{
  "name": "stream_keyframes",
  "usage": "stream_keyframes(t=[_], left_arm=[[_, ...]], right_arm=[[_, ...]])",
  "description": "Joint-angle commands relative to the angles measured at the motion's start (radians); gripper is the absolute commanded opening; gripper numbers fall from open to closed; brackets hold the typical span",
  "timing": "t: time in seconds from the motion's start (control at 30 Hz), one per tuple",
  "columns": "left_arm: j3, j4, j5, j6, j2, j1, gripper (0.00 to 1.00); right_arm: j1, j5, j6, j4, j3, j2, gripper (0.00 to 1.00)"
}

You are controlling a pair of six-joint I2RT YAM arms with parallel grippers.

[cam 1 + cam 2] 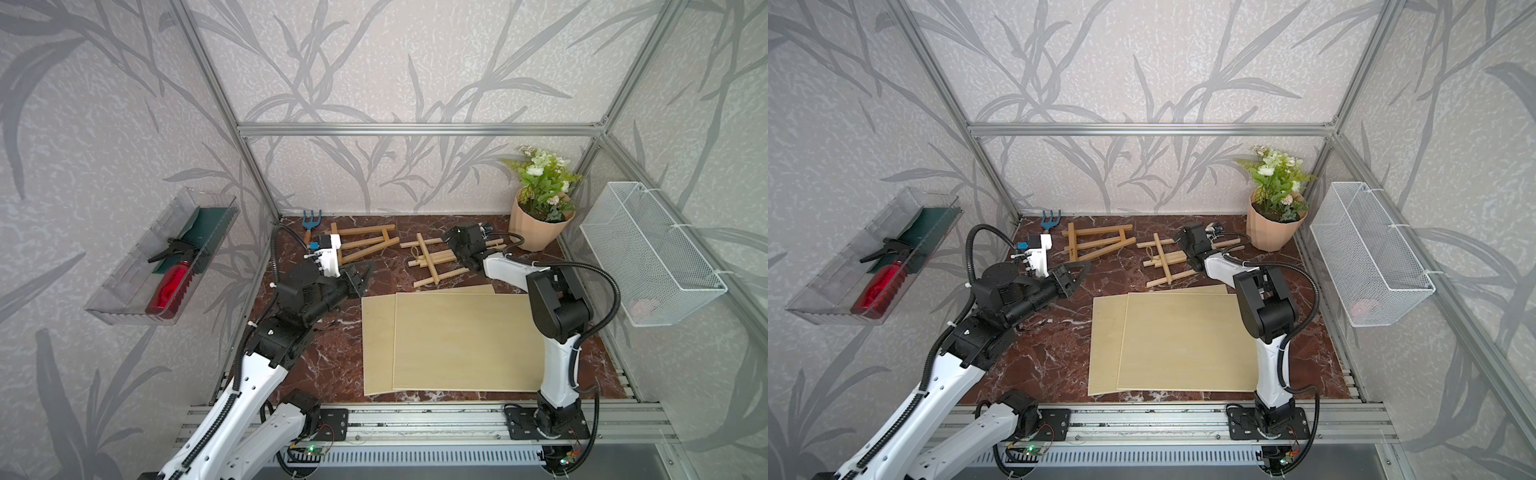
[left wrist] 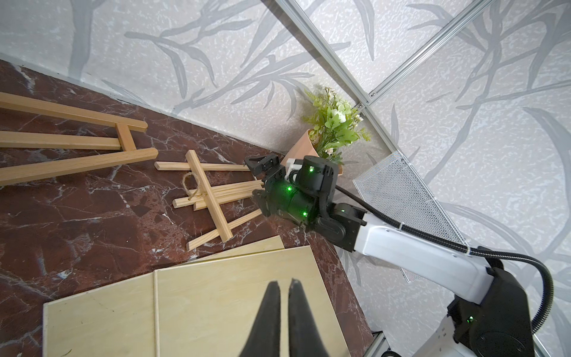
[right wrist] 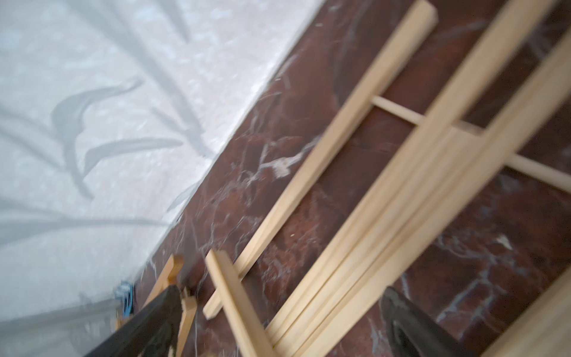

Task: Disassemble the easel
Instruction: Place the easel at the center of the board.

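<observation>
On the left wall, off the desk [image 1: 328,357], a clear tray [image 1: 120,282] holds a red spray bottle [image 1: 170,286] and a dark green item that cannot be identified. A blue hand rake [image 1: 309,219] lies at the far left corner of the desk. Just right of it, along the far edge, the smaller easel [image 2: 77,166] lies flat with its legs spread apart. The left arm [image 1: 266,361] reaches in from the near left corner. The left jaws are pressed together and empty, and they hang above the desk just in front of that easel without gripping it. Right of the smaller easel, also near the far edge, the larger easel [image 1: 428,259] lies flat and folded, with a loop of twine [image 2: 193,185] around its sticks. The right jaws are spread wide over its middle. The right wrist view, though blurred, shows the bundled sticks running between them. Contact cannot be confirmed and nothing is pinched. Two plywood boards [image 1: 461,340] lie overlapped on the middle of the desk, reaching toward the near edge. The right arm [image 1: 557,357] rises beside their right side. A potted plant [image 1: 536,230] stands at the far right corner. A white wire basket [image 1: 648,249] hangs on the right wall.
</observation>
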Motion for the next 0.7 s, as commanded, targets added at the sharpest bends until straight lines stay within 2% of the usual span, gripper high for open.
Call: stream_keyframes(t=[0.0, 0.2, 0.3, 0.43, 0.67], left_arm=[[-0.006, 0.015, -0.005, 0.011, -0.019, 0.008, 0.10], [-0.005, 0.011, -0.017, 0.021, -0.023, 0.010, 0.10], [-0.005, 0.003, -0.032, 0.031, -0.023, 0.012, 0.10], [-0.005, 0.000, -0.040, 0.040, -0.024, 0.016, 0.10], [-0.009, 0.000, -0.046, 0.043, -0.011, 0.024, 0.10]], right_arm=[[0.006, -0.163, -0.388, -0.092, 0.058, -0.111, 1.00], [0.021, -0.287, -0.737, -0.461, 0.113, -0.185, 0.96], [0.047, -0.281, -0.889, -0.603, 0.118, -0.194, 0.96], [0.073, -0.280, -0.956, -0.701, 0.117, -0.162, 0.93], [0.113, -0.295, -0.973, -0.772, 0.204, -0.030, 0.77]])
